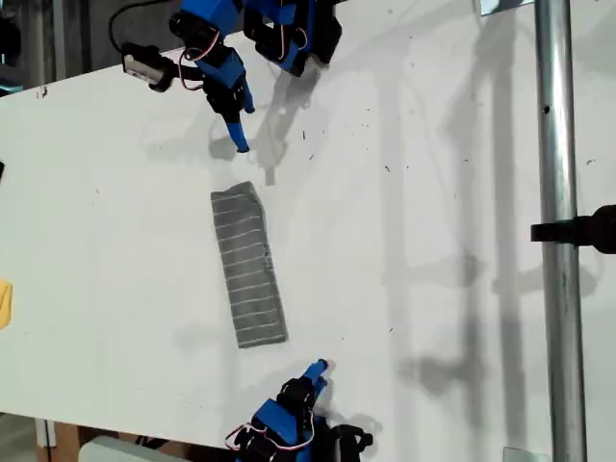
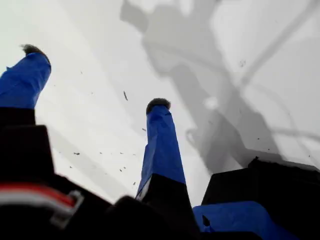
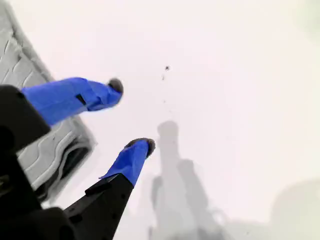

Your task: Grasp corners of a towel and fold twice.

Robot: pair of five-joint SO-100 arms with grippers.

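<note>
- The towel (image 1: 248, 265) is lying flat on the desk (image 1: 433, 241) as a long narrow strip. There are stacked layers at its end in the second wrist view (image 3: 50, 150), so I'd guess one fold is already in.
- The strip's long axis runs from the top of the exterior view to the bottom, leaning a bit toward that view's right as it goes down.
- My first gripper (image 1: 239, 135) hangs just beyond the strip's upper end, near its corners (image 1: 252, 185). Its fingers (image 2: 157, 103) are spread wide and hold nothing, with only bare speckled desk between them.
- My second gripper (image 1: 319, 368) sits past the lower end, off toward the exterior view's right of the nearest corner (image 1: 286, 339). Its fingers (image 3: 116, 85) are also apart and empty, with the towel just beside them.
- So each arm has one short end close by. The next fold probably means bringing one short end over to the other along that long axis.
- The second gripper needs to shift sideways to reach its corner.
</note>
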